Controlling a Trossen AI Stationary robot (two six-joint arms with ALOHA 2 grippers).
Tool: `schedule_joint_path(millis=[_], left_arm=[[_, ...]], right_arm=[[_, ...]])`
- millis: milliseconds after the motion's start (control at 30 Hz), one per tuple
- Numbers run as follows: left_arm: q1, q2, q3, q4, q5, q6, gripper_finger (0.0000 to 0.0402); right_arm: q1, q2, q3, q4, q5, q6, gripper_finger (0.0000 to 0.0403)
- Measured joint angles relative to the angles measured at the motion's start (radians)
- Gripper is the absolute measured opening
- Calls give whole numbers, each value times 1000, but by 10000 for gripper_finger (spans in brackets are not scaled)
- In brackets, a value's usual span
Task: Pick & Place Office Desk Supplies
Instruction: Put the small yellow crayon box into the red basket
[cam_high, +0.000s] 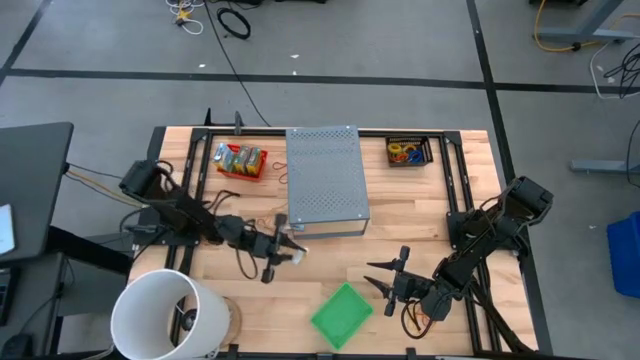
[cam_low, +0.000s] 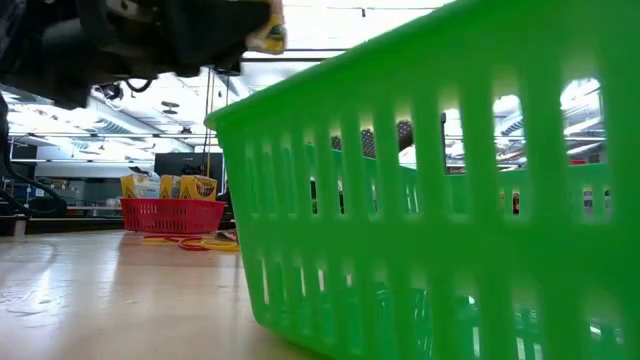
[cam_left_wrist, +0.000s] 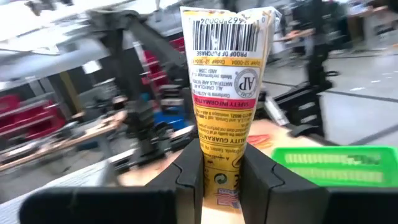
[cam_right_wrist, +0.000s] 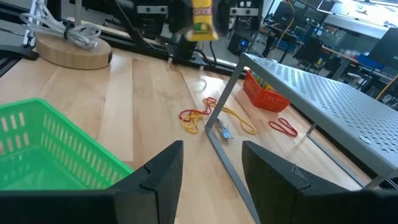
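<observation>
Left wrist view: left gripper (cam_left_wrist: 222, 177) clamps yellow packet (cam_left_wrist: 225, 93), long axis standing upright, crosswise to its fingers.

One green basket (cam_high: 342, 314), one red basket (cam_high: 241, 162), one black basket (cam_high: 408, 152), one white bucket (cam_high: 165, 315), one grey perforated box (cam_high: 325, 177).

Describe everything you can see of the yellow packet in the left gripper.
The yellow packet is a slim printed pouch, apparently crinkled plastic film, with a white barcode panel at one end, small black text and a red band. The left gripper clamps its lower end between both dark fingers, holding it upright off the table, with only the fingers touching it.
</observation>
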Motion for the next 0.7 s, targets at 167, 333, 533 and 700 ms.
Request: schedule_joint_path(millis=[167,333,533,700], left_arm=[[-20,-126,-97,-1,-209,39,67],[-19,-198,-116,-7,-456,82,66],[-3,-202,-106,-8,-804,86,63],[8,-202,-106,8,-992,111,60]], right_arm=[[0,0,0,0,0,1,172],[-2,0,0,4,0,1,172],[-9,0,0,4,0,1,172],[-14,0,0,4,0,1,172]])
